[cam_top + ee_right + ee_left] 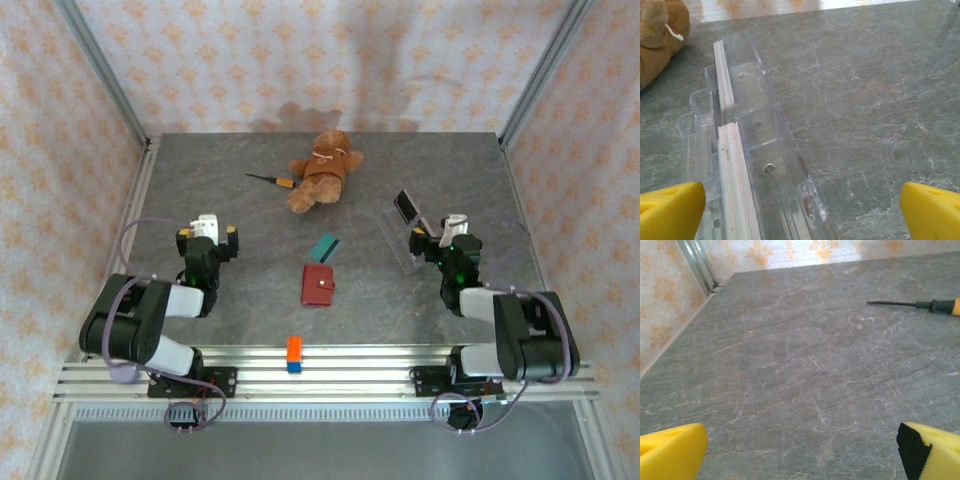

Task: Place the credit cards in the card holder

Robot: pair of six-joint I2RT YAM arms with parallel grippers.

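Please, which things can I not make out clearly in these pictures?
- Top view: card holder, too small to tell if its snap is fastened.
- Top view: teal card may cover others; too small to tell.
- Right wrist view: stack in the clear stand stands edge-on, faces hidden.
- Left wrist view: screwdriver handle cut off by the right edge.

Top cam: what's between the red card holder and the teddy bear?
A teal credit card, lying nearer the card holder than the teddy bear; otherwise bare table. Shows in the top external view.
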